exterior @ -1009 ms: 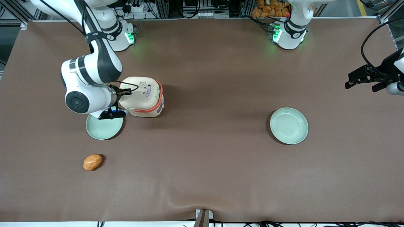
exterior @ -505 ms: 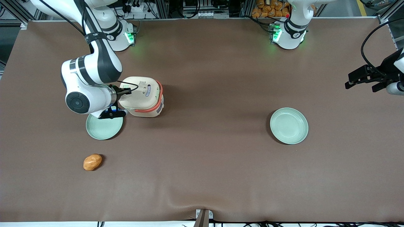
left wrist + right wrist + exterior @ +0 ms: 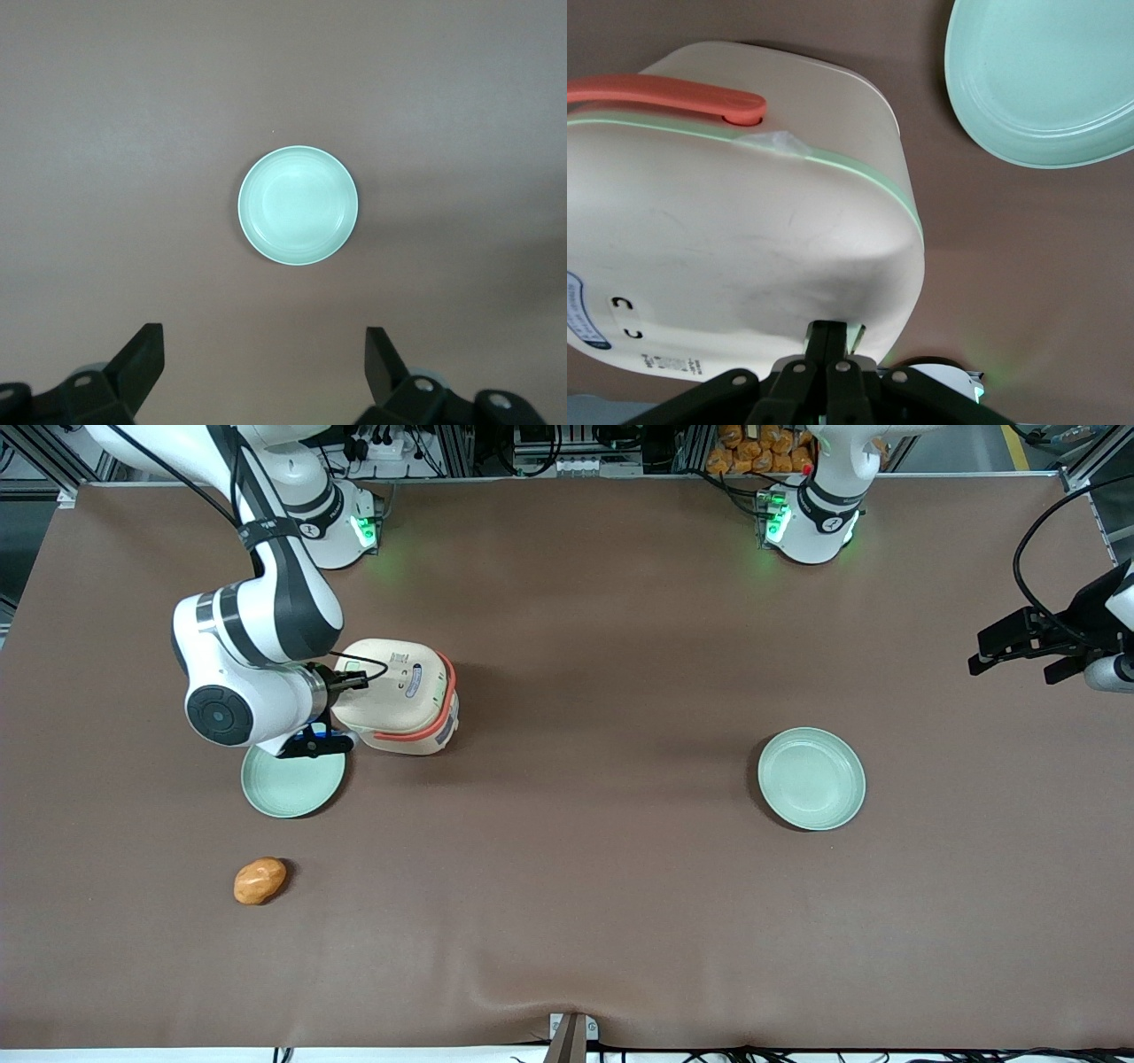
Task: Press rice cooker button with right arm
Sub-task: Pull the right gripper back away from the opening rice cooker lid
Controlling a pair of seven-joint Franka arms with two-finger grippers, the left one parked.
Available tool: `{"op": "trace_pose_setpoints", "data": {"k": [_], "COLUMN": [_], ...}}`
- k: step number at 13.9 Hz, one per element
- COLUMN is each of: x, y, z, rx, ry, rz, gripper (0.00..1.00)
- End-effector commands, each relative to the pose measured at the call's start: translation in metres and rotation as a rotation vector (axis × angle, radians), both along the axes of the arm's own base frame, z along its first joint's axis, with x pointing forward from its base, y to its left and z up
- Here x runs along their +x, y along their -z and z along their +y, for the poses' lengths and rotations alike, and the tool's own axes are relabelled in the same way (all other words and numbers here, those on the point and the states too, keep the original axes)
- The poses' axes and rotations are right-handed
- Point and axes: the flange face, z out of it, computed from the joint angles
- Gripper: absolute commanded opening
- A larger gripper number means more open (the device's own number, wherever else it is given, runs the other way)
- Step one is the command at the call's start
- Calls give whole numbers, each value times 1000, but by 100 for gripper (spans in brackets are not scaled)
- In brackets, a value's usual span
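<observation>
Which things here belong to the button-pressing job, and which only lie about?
Job: rice cooker; right arm; its gripper, shut, at the cooker's lid edge.
Lying about: plate beside the cooker; plate toward the parked arm's end; orange lump nearer the front camera.

Taking twelve o'clock as pointing away from the front camera, the cream-beige rounded-square rice cooker [image 3: 403,695] stands on the brown cloth-covered worktop [image 3: 567,921] toward the working arm's end. The black gripper [image 3: 828,335] sits on the lid's nine o'clock edge, jaws closed together. A pale green round plate [image 3: 292,781] lies just beside the cooker at eight o'clock. An orange-brown rounded lump [image 3: 260,880] lies near that plate at six to seven o'clock. A second pale green round plate [image 3: 811,778] lies well apart from the cooker at about three to four o'clock, toward the parked arm's end.
</observation>
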Motion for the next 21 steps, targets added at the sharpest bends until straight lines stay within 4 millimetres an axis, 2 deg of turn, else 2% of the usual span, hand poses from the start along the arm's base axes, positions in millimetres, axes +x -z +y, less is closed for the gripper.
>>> {"op": "trace_pose_setpoints", "data": {"k": [1,2,3,4,6,9,11,14,16,18,21], "x": [-2,3,7,12,23,38,42,51,45,42,35], "y": [1,-10,-25,-41,-77,-130,-163,-214,-242,-269,-313], "z": [-5,-3,-2,0,1,-4,-5,-20,-29,-49,-65], "rx": [4,9,15,18,28,57,73,95,96,99,74], "ry": [5,4,2,4,6,13,15,39,47,80,88], "rz": [9,-10,-26,-42,-88,-196,-263,-367,-422,-470,-557], "gripper": [0,0,5,15,55,98,100,100,100,100,100]}}
